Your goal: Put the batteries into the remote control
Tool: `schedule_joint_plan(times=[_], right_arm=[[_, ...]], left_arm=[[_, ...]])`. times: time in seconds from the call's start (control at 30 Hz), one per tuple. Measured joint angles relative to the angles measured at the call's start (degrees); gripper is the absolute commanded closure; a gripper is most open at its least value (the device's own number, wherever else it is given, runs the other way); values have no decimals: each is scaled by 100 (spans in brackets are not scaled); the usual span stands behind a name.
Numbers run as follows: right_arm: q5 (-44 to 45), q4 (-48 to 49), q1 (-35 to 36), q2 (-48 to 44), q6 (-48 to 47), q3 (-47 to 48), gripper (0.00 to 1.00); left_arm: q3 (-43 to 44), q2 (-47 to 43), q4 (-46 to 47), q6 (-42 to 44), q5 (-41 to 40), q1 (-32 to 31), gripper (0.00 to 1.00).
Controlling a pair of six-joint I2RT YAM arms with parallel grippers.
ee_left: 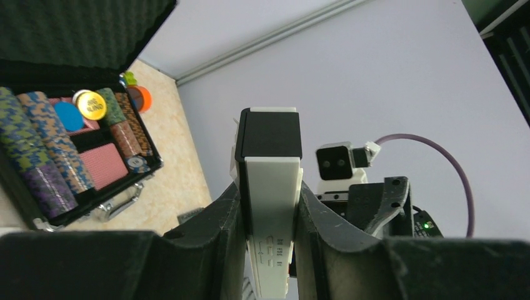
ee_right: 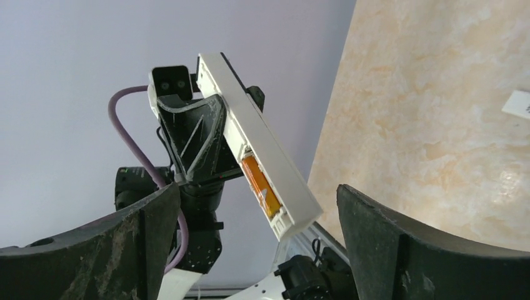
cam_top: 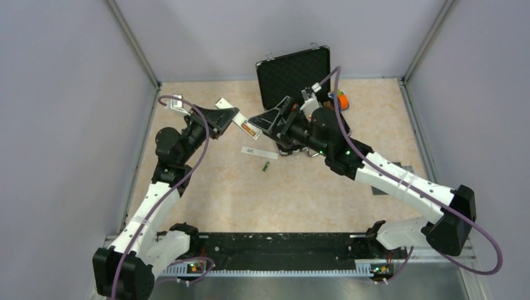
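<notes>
My left gripper [ee_left: 269, 215] is clenched on the remote control [ee_left: 271, 187]. It holds the slim white bar off the table [cam_top: 312, 194], tilted, with the black-capped end pointing back toward the wrist camera. My right gripper [ee_right: 259, 197] is released and empty, its jaws spread wide just in front of the remote's lower end without touching it.

Right wrist view: the remote's battery bay is uncovered and faces my right gripper. A brownish-orange battery [ee_right: 260, 185] lies lengthwise in the bay, close to the remote's lower end.

Top view: the green battery [cam_top: 265, 165] lies loose on the table, nearer the arm bases than the remote and well apart from it. A white strip [cam_top: 259, 152], probably the bay cover, lies flat between the remote and the green battery. The open poker-chip case [cam_top: 294, 75] stands beyond the remote, on the far side.

Step in hand, as I judge it: one cell is loaded and the second is yet to be fetched.

Next move: my right gripper must drop from the remote to the green battery and pinch it across its thin body, which may roll. It must then carry the battery up and line it with the bay's free slot, while my left gripper keeps the remote steady.
</notes>
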Motion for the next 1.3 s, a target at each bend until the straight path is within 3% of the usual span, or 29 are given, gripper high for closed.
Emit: schedule_joint_plan(times=[0.1,0.23,0.4,0.63,0.83,1.07,1.23,1.3], right_arm=[[-13,-28,-153,-238,-66,-155,8],[-9,-101,-487,-636,-205,-555,18],[-136,-476,-927,-612,-1099,-693,24],[-470,-1427,-986,752,-3200,-260,49],[-251,-2024,-791,1624,-4030,-195,46],[1064,-2402,-107,2369,-3213,173,43],[1762,-2472,168,2896,-2297,494,64],[1899,-2551,188,3158,-1976,732,65]], left_arm=[[0,-59,-151,267,26,179,100],[55,-177,-542,745,173,522,100],[413,-448,-1733,1657,114,907,100],[721,-826,-3209,2594,-376,977,100],[708,-1060,-3829,2793,-835,981,100],[660,-1182,-4006,2800,-1040,981,100],[654,-1126,-4096,2796,-1032,981,100],[654,-1123,-4133,2798,-1029,981,100]])
